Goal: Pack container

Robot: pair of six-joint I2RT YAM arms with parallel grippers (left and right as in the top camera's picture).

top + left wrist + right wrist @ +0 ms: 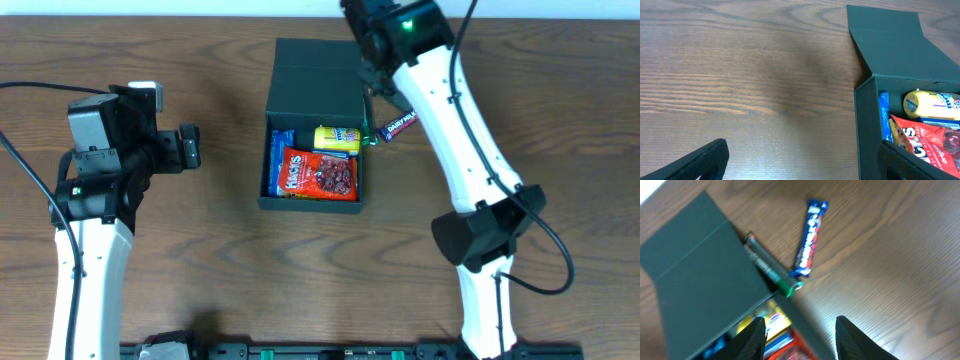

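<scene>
box: the dark box (315, 80) sits mid-table toward the far edge, with its flap lid folded flat open behind it
inside: a red packet (320, 175) in front, a yellow one (337, 138) behind it, and a blue one (280, 150) along the left wall
chocolate bar: a blue wrapped bar (810, 237) lies on the table (200, 250) just right of the box, not touching it
stick thing: a thin dark stick with a green end (767, 265) lies right along the box's right side, can't tell what it is
left gripper (804, 150): fingers spread wide, holding nothing, well left of the box
right gripper (800, 330): fingers apart, nothing between them, hanging above the box's right edge
</scene>
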